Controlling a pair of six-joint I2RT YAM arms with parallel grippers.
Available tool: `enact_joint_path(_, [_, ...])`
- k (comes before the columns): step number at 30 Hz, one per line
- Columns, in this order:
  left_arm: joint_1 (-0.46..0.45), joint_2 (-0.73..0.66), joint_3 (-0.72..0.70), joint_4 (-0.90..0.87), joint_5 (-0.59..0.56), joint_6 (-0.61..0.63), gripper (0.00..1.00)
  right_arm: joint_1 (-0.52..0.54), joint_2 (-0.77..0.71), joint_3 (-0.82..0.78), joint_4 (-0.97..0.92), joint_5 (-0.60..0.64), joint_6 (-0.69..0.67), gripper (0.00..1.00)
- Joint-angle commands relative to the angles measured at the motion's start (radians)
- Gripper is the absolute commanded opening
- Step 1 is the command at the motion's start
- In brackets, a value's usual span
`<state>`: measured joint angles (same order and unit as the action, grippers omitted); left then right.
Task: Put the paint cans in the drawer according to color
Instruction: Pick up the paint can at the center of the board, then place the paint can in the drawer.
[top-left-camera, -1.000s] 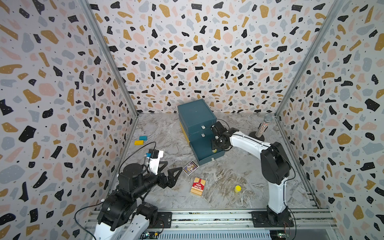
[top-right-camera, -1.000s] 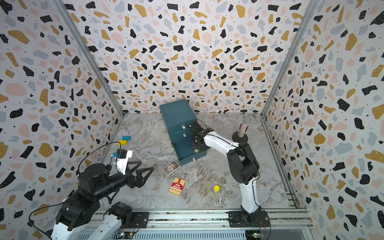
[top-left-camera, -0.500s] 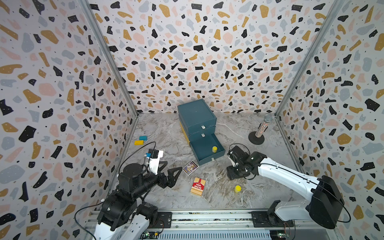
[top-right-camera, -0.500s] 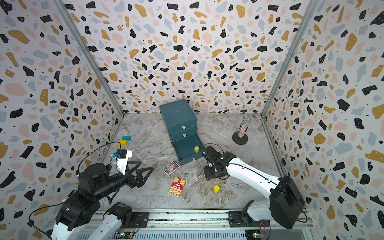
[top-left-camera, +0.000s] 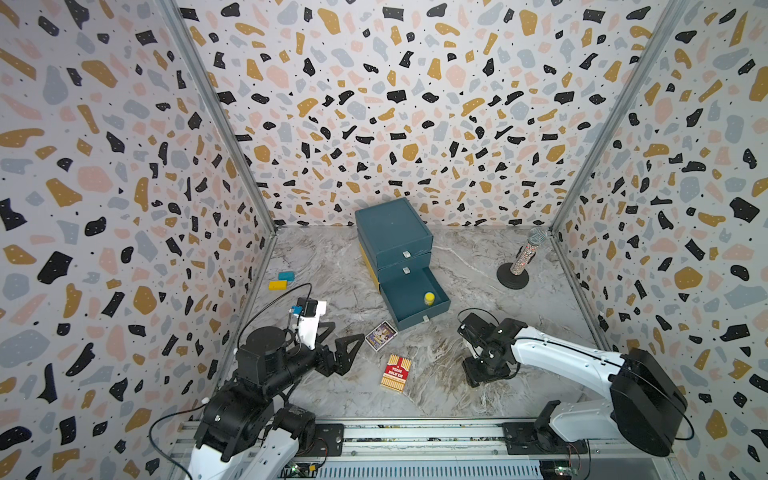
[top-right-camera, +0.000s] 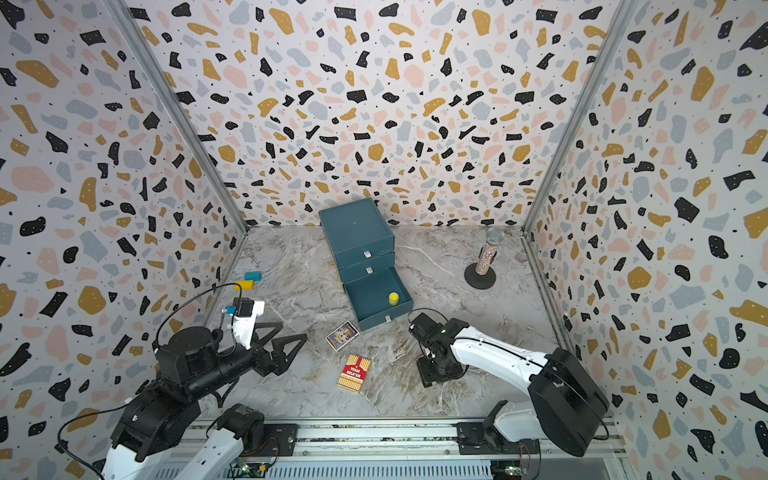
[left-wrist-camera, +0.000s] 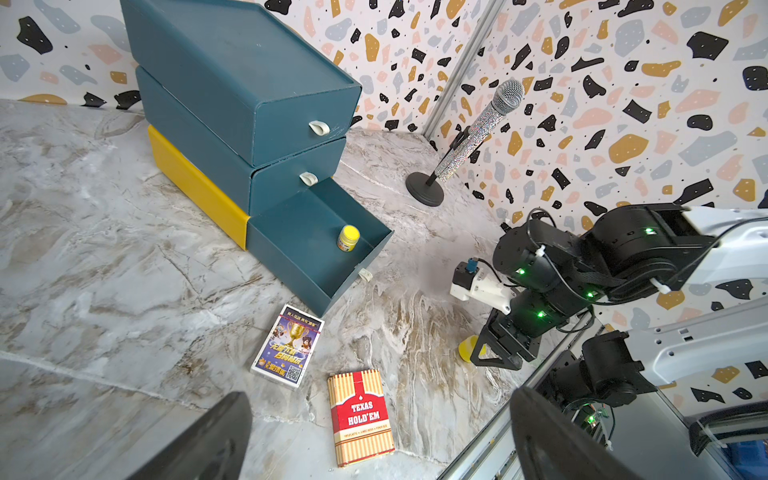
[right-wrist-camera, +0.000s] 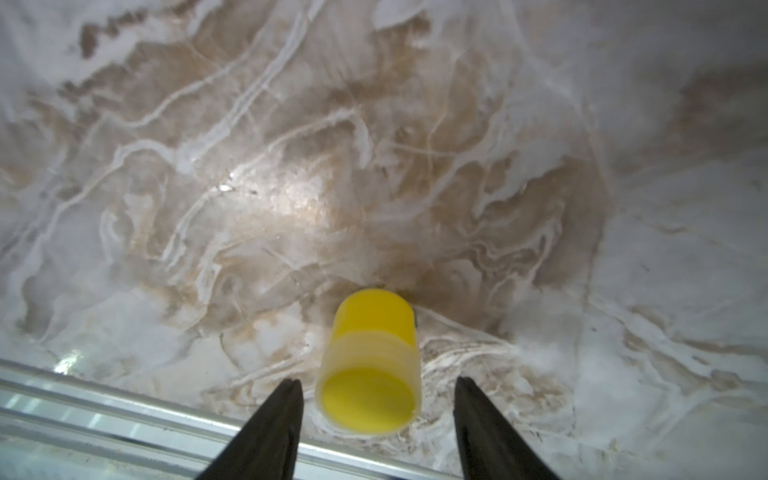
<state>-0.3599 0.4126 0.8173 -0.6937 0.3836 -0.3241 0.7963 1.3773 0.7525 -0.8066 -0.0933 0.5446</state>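
Yellow paint can stands in the open bottom drawer; second yellow can sits on the table, near right, between the right gripper's spread jaws, ungripped; left gripper stands wide, empty.

Three upright walls close the space: the back wall at 12 o'clock, the left wall at 9 o'clock and the right wall at 3 o'clock. All carry the same terrazzo print, with black, ochre, pink and grey-blue chips on a white ground. Grey metal posts stand in the corners, the left post at 11 o'clock and the right post at 1 o'clock. The worktop is a marble-look sheet, grey-white with brown veins, and slightly glossy: the right wrist view shows a soft bright patch of reflected light on it. At 6 o'clock a silver rail runs along the front edge, with a ribbed grille just below. The light is even and shadows are weak.
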Motion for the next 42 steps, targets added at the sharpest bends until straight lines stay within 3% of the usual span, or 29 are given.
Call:
enact_joint_path(1, [0.004, -0.004, -0.009, 0.045, -0.002, 0.017, 1.0, 0.004, 0.035, 0.02, 0.02, 0.033, -0.021, 0.6])
enact_joint_path(9, [0.006, -0.002, -0.008, 0.046, -0.001, 0.017, 1.0, 0.004, 0.051, 0.004, 0.059, 0.052, -0.014, 0.49])
enact_joint_path(15, [0.006, 0.002, -0.007, 0.045, 0.001, 0.017, 1.0, 0.004, 0.012, 0.025, 0.039, 0.084, -0.015, 0.31])
enact_joint_path(21, [0.005, 0.006, -0.008, 0.046, -0.001, 0.017, 1.0, 0.008, -0.002, 0.207, -0.024, 0.116, -0.032, 0.27])
enact_joint_path(33, [0.005, -0.003, -0.009, 0.044, -0.014, 0.016, 1.0, 0.013, 0.418, 0.768, 0.07, 0.164, -0.036, 0.26])
enact_joint_path(42, [0.007, -0.003, -0.007, 0.044, -0.013, 0.017, 1.0, 0.014, 0.575, 0.866, 0.136, 0.219, -0.017, 0.26])
